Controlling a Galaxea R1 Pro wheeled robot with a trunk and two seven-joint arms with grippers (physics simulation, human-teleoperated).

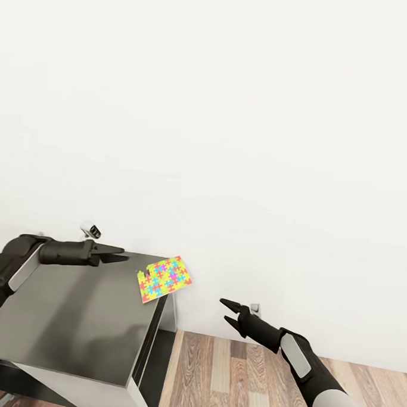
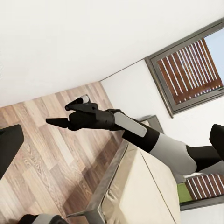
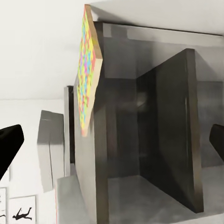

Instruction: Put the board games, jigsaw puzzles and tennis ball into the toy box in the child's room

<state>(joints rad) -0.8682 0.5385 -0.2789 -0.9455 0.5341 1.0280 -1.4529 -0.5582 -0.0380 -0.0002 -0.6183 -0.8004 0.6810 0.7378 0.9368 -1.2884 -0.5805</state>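
One jigsaw puzzle, a thin sheet of bright interlocking pieces, lies on the far right corner of the table's dark grey section and overhangs the edge a little. My left gripper hovers open over the tabletop, just left of the puzzle and apart from it. My right gripper is open and empty above the floor to the right of the table, pointing towards the puzzle. The right wrist view shows the puzzle edge-on against the table's dark side. The bed with its beige mattress appears in the left wrist view, behind my right gripper.
A plain white wall rises close behind the table. Wooden floor runs to the right of the table under my right arm. A small camera sits on my left gripper. A window with slatted blinds is beyond the bed.
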